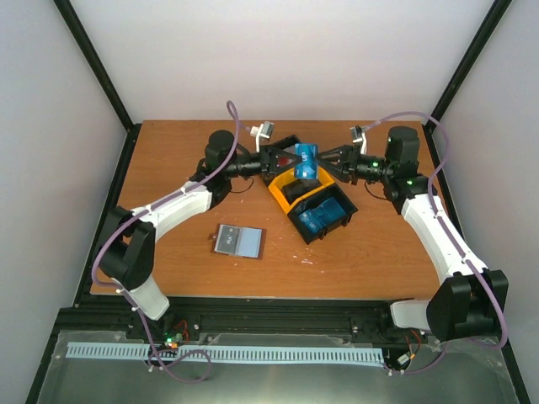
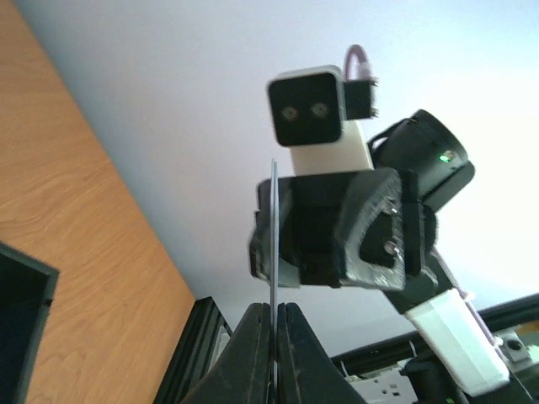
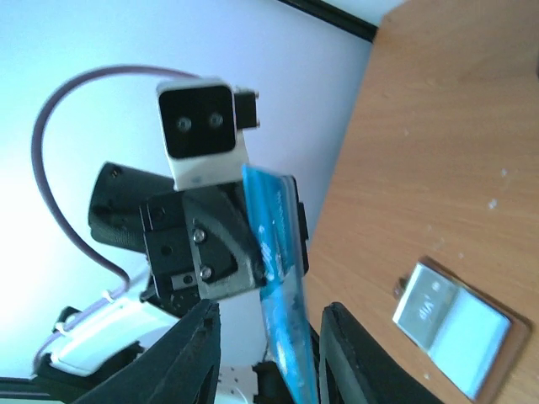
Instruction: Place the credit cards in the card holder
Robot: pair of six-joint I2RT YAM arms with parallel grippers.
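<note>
We are early in the job, and as far as we can see only one card sits in the card holder (image 1: 238,241) so far. It lies opened flat on the bench (image 1: 379,244), pale inside facing up, near the left arm and well apart from where the two arms meet. One blue card (image 3: 282,278) is up in the air above the black-and-yellow tray (image 1: 282,187), between the two wrists. The left end effector (image 2: 274,313) is pressed together on it, pinching the card by one edge so that the left wrist camera sees it only as a thin line. The right end effector (image 3: 269,313) stands spread, a finger on either side of the same card with a gap showing on both sides, so we judge the hold to be the left arm's alone. What is left is most of the work: the card must be carried to the holder and slid in, and the other cards (image 1: 320,219) – blue shapes lying in a near compartment of the tray, their number unclear – wait for the same trip. Whether the holder must then be folded shut we cannot tell.
</note>
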